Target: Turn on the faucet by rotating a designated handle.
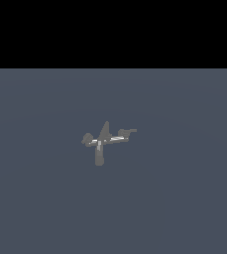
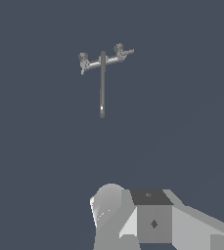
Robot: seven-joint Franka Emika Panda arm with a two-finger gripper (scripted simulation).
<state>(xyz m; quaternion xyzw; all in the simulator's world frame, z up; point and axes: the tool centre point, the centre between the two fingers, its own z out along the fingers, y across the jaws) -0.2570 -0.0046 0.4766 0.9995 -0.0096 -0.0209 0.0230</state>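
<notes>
My gripper (image 2: 152,222) shows only as a pale housing, so I cannot tell how its jaws stand. The faucet (image 2: 102,73) sits well ahead of it, untouched. I should approach the handle (image 1: 127,132) — its dark lever end — squarely, then push sideways.

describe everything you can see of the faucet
The faucet is a small grey, metallic-looking cross-shaped fixture standing alone on a plain dark blue-grey floor. A stubby rounded spout points toward the exterior camera, a pointed fin rises at its centre, and two side arms spread out. The longer arm, the handle, ends in a small flat dark bar on the exterior view's right. Nothing touches it.
</notes>
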